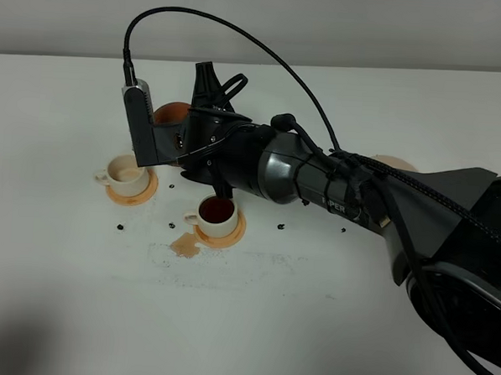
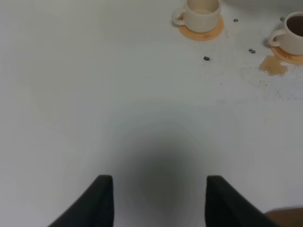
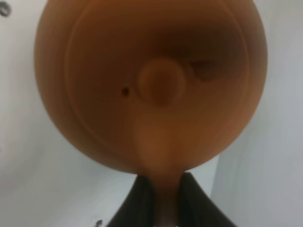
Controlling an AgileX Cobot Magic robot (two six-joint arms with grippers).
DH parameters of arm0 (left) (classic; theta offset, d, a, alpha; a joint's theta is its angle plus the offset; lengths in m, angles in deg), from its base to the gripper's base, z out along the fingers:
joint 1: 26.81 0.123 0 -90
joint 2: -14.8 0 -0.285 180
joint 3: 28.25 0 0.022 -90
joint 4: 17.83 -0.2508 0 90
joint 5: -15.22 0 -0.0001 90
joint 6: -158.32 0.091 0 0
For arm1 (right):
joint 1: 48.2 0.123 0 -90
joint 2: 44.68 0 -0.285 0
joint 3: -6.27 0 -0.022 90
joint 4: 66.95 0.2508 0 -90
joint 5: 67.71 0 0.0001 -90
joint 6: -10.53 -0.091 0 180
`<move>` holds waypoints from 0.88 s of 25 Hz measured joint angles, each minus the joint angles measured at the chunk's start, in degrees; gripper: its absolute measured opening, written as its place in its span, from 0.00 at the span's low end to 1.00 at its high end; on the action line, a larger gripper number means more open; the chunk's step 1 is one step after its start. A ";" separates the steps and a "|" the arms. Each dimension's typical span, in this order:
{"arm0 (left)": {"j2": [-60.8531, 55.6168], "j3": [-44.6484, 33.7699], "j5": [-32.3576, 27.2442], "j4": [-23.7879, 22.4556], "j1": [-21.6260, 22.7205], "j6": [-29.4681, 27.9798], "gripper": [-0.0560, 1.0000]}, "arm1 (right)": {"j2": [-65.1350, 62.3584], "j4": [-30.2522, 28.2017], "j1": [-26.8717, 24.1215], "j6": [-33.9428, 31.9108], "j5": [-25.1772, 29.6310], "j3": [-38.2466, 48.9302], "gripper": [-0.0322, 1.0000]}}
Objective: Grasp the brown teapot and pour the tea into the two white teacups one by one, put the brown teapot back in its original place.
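The brown teapot (image 3: 94,80) hangs from the right gripper (image 3: 161,205), whose fingers are pinched on its loop handle (image 3: 158,142). It sits just far of the two cups, over the left-centre of the table (image 1: 243,321), and the arm hides most of it in the high view. The views do not settle whether it is clear of the table.

Being clay, it should be stiff, smooth and brittle. It will be heavier with tea inside, and the load will shift as it tips. The handle is the sensible hold, and the knobbed lid (image 3: 161,82) may slide off at a steep tilt.

The right teacup (image 1: 217,213), the nearer one, holds dark reddish tea on its orange coaster (image 1: 235,235), with a tan puddle (image 1: 184,245) just beside it. The left teacup (image 1: 127,174) shows only a pale inside, and I cannot make out any tea in it. The pale round coaster (image 1: 396,163) lies well to the right, partly behind the arm.

The left gripper (image 2: 160,201) hangs with fingers apart over bare table, holding nothing.
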 joint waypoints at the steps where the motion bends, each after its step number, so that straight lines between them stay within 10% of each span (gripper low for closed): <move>1: 0.00 0.00 0.00 0.00 0.00 0.00 0.49 | 0.23 -1.03 0.00 -0.36 -0.11 0.00 0.15; 22: 0.00 0.00 0.00 0.00 0.00 -0.06 0.49 | 1.82 -10.15 0.26 -0.67 -3.41 0.00 0.15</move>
